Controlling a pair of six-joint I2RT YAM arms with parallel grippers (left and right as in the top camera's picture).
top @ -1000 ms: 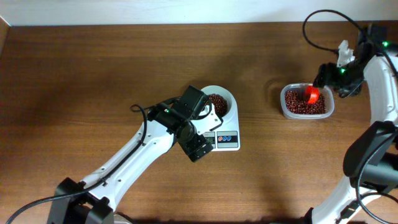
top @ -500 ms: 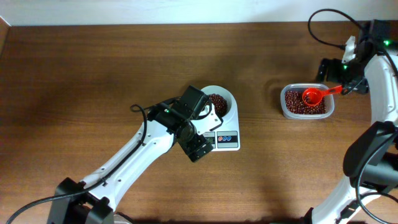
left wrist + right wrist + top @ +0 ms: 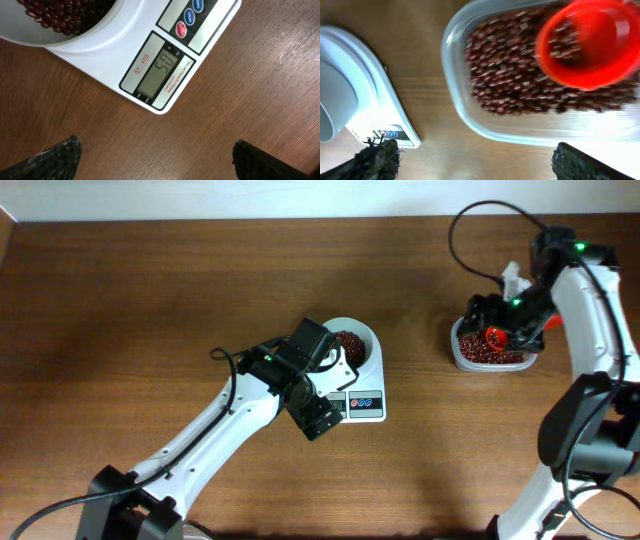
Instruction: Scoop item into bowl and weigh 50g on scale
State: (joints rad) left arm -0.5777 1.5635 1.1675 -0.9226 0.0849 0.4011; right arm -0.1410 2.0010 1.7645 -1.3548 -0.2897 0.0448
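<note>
The white bowl [image 3: 362,340] stands on the white scale [image 3: 368,406] and holds a heap of dark reddish-brown beans [image 3: 348,343]. In the left wrist view the scale [image 3: 165,75] has a display that reads 50, and the bowl [image 3: 75,42] with beans [image 3: 55,15] is at the top left. My left gripper [image 3: 318,420] [image 3: 160,160] is open and empty over the wood in front of the scale. My right gripper [image 3: 495,328] [image 3: 480,162] is open above the clear tub [image 3: 458,355] [image 3: 470,115]. A red scoop [image 3: 494,336] [image 3: 592,45] lies on the beans [image 3: 505,70] in it.
The left arm lies across the table from the front left to the scale. The right arm reaches in from the right edge. The scale [image 3: 385,115] and the bowl [image 3: 330,100] also show at the left of the right wrist view. A white wall edge runs along the back.
My right arm has swung left over the tub. The red scoop, held out by its handle before, now lies in the tub beans. The left arm has not moved.
</note>
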